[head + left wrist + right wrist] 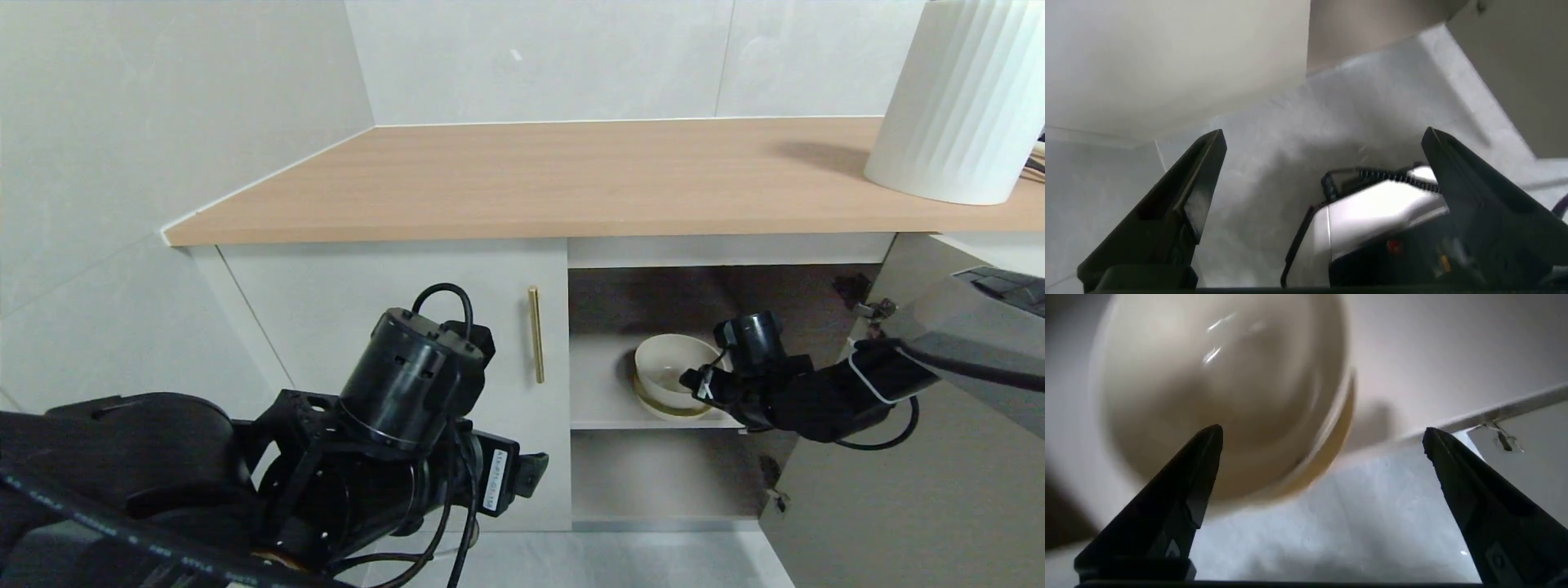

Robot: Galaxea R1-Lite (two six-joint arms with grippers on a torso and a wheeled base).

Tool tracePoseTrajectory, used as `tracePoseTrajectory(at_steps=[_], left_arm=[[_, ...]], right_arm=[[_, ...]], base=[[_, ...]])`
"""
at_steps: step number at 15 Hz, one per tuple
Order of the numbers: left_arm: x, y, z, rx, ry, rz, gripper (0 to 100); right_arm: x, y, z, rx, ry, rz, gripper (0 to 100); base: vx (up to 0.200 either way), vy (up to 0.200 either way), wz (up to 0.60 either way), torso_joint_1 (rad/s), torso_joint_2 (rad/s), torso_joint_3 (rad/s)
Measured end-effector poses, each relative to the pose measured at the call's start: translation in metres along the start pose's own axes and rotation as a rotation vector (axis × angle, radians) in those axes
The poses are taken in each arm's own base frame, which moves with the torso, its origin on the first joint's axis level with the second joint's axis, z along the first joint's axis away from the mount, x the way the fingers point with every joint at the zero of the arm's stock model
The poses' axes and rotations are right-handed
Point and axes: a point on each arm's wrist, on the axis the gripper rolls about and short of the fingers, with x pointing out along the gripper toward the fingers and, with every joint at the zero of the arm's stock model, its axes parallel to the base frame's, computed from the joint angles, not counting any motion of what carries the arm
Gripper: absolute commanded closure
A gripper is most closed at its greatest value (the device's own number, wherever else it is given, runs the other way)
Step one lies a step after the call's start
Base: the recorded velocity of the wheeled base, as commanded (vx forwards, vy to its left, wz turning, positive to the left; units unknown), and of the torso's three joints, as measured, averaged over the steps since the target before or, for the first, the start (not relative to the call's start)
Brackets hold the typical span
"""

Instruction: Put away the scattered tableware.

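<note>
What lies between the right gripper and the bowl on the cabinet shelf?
Nothing. In the right wrist view the open right gripper faces the bowl with no object between; the head view agrees.

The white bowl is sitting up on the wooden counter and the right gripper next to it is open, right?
No. The bowl isn't on the counter; it sits on a shelf inside the cupboard, as the head view shows. The right gripper next to it is open, yes.
</note>
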Motion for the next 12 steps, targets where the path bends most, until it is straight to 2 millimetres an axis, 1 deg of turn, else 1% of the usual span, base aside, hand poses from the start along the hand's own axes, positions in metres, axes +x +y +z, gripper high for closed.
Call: tracePoseTrajectory(at_steps=[2, 3, 6, 8, 9, 10, 12], left_arm=[[-0.004, 0.011, 0.006, -0.044, -0.027, 0.015, 0], [-0.008, 0.017, 0.010, -0.072, -0.044, 0.023, 0], [-0.016, 0.029, 0.016, -0.110, -0.077, 0.046, 0], [-0.024, 0.036, 0.020, -0.129, -0.103, 0.054, 0], [-0.027, 0.039, 0.019, -0.136, -0.104, 0.059, 0], [-0.028, 0.044, 0.014, -0.142, -0.093, 0.069, 0], [-0.033, 0.055, 0.001, -0.152, -0.066, 0.090, 0]], right_arm=[[-0.021, 0.000, -0.003, -0.065, 0.018, 0.025, 0], [-0.035, -0.002, -0.001, -0.091, 0.029, 0.045, 0], [-0.088, -0.004, 0.002, -0.163, 0.085, 0.117, 0], [-0.128, -0.006, 0.003, -0.209, 0.155, 0.122, 0], [-0.147, -0.009, 0.003, -0.223, 0.188, 0.118, 0], [-0.165, -0.015, 0.002, -0.232, 0.224, 0.108, 0], [-0.187, -0.024, -0.002, -0.237, 0.233, 0.117, 0]], base=[[0.000, 0.000, 0.00, 0.000, 0.00, 0.000], [0.000, 0.000, 0.00, 0.000, 0.00, 0.000], [0.000, 0.000, 0.00, 0.000, 0.00, 0.000], [0.000, 0.000, 0.00, 0.000, 0.00, 0.000], [0.000, 0.000, 0.00, 0.000, 0.00, 0.000], [0.000, 0.000, 0.00, 0.000, 0.00, 0.000], [0.000, 0.000, 0.00, 0.000, 0.00, 0.000]])
